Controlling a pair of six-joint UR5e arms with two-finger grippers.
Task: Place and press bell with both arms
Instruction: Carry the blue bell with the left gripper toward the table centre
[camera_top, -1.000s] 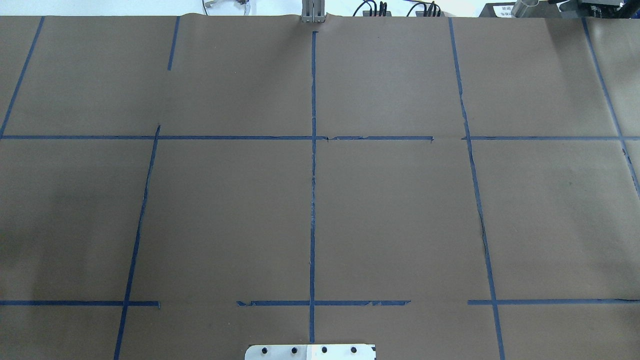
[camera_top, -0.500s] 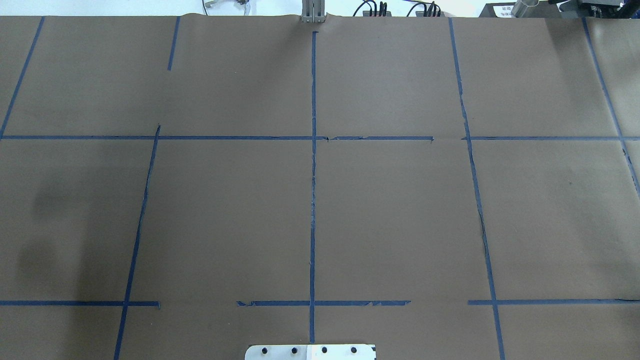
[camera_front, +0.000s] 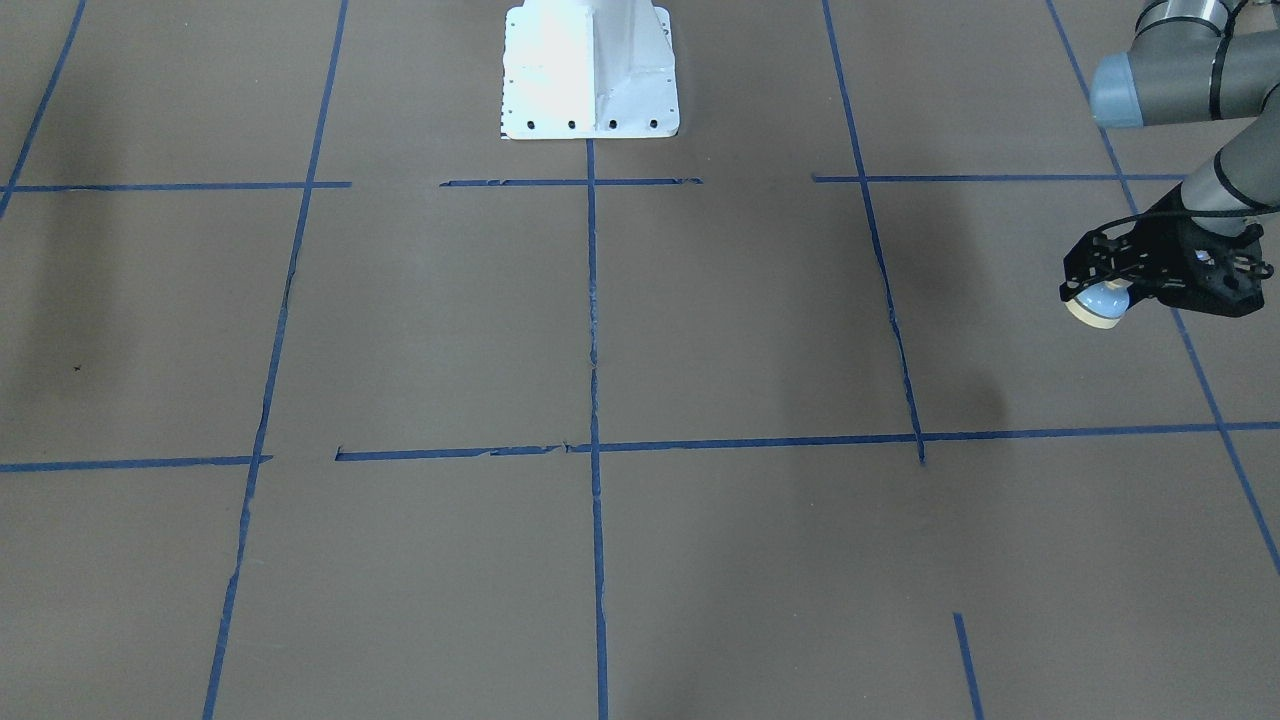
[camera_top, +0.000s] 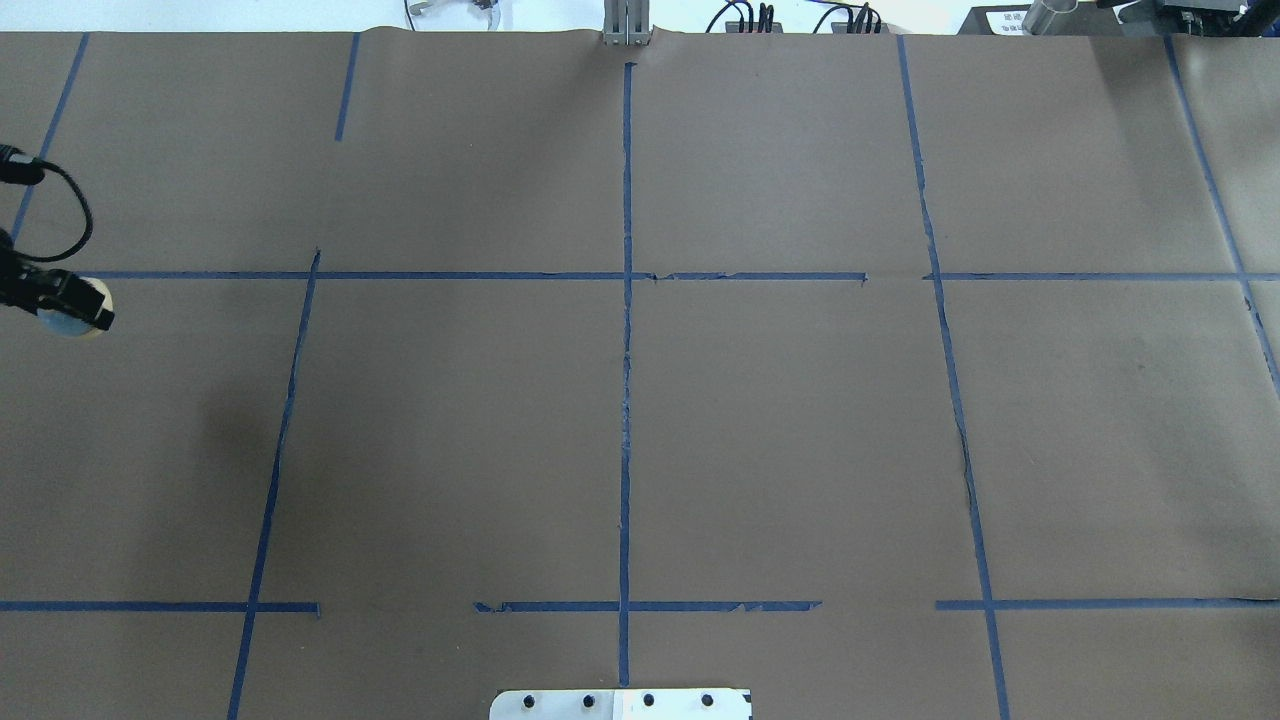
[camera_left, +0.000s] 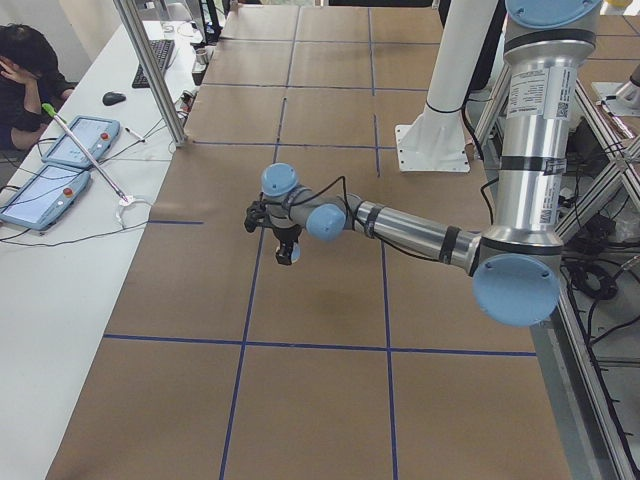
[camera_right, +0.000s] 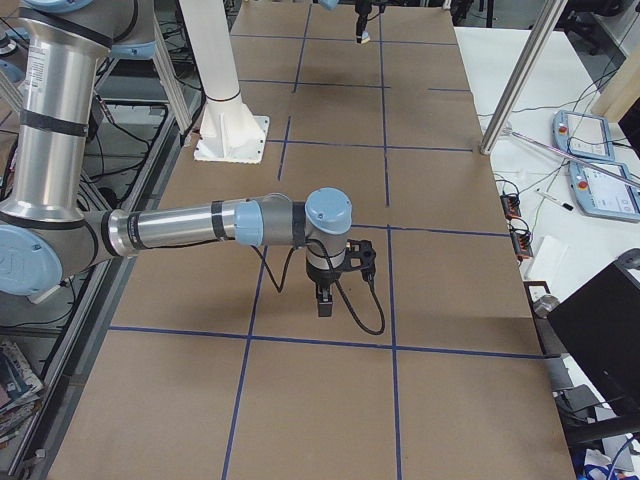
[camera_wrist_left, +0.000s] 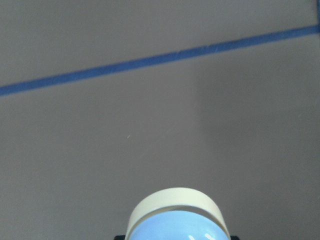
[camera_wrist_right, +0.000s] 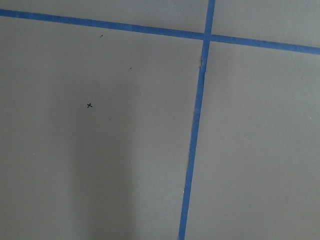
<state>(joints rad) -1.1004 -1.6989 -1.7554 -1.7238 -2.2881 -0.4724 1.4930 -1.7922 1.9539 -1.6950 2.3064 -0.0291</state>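
Note:
The bell (camera_front: 1100, 303), a light-blue dome with a cream base, is held in my left gripper (camera_front: 1108, 288), which is shut on it well above the brown table, base pointing down and away from the wrist. It shows at the left edge of the overhead view (camera_top: 72, 318) and at the bottom of the left wrist view (camera_wrist_left: 177, 215). The left arm (camera_left: 400, 228) is stretched out over the table. My right gripper (camera_right: 327, 295) shows only in the exterior right view, low over the table; I cannot tell whether it is open or shut.
The brown paper table (camera_top: 780, 420) is marked with blue tape lines (camera_top: 626, 400). The white bolted pedestal (camera_front: 590, 70) stands at the robot's side. A side bench with tablets (camera_left: 70, 160) and a seated person (camera_left: 25, 70) lies beyond the far edge.
My left gripper with the bell has come into the overhead view at its left edge; before, only its shadow showed there. The shadow has moved to the right.

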